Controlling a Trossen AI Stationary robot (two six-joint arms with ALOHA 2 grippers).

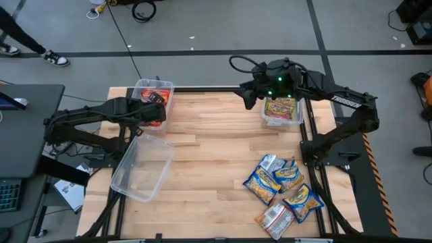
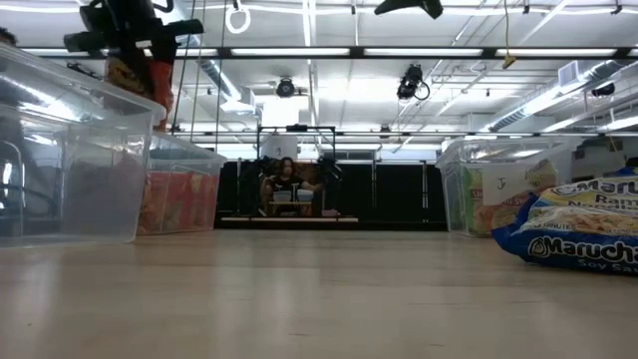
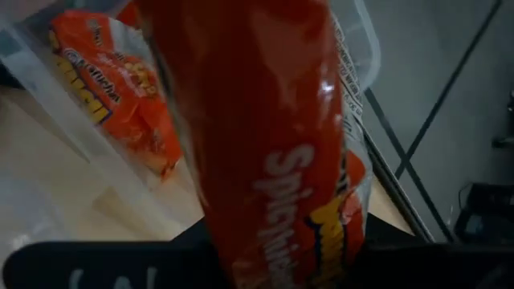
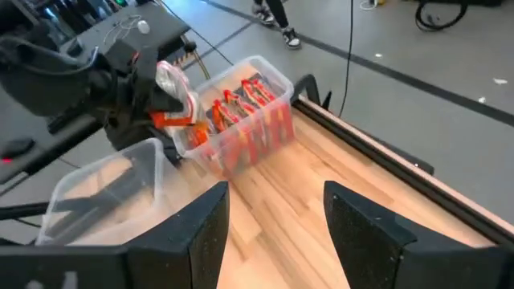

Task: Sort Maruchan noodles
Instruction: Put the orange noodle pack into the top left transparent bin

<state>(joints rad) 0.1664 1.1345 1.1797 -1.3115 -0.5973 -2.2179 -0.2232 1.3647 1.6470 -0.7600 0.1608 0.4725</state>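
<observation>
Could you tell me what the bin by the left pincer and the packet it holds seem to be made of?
The bin looks like clear, glossy rigid plastic: orange packets show through its walls. The orange-red packet in the left pincer looks like thin glossy plastic film, judging by its sheen and printed lettering.

- High view: overhead, looking straight down on the whole table (image 1: 216, 169), both arms and the floor around it
- Low view: at tabletop level, facing across the boards into the room; a blue packet (image 2: 588, 234) lies close to the lens
- Left wrist view: pressed close on an orange-red packet (image 3: 265, 136), with the bin of orange-red packets (image 3: 104, 88) just beyond
- Right wrist view: faces across the table from farther off; shares that bin (image 4: 241, 120) with the left wrist and high views
</observation>
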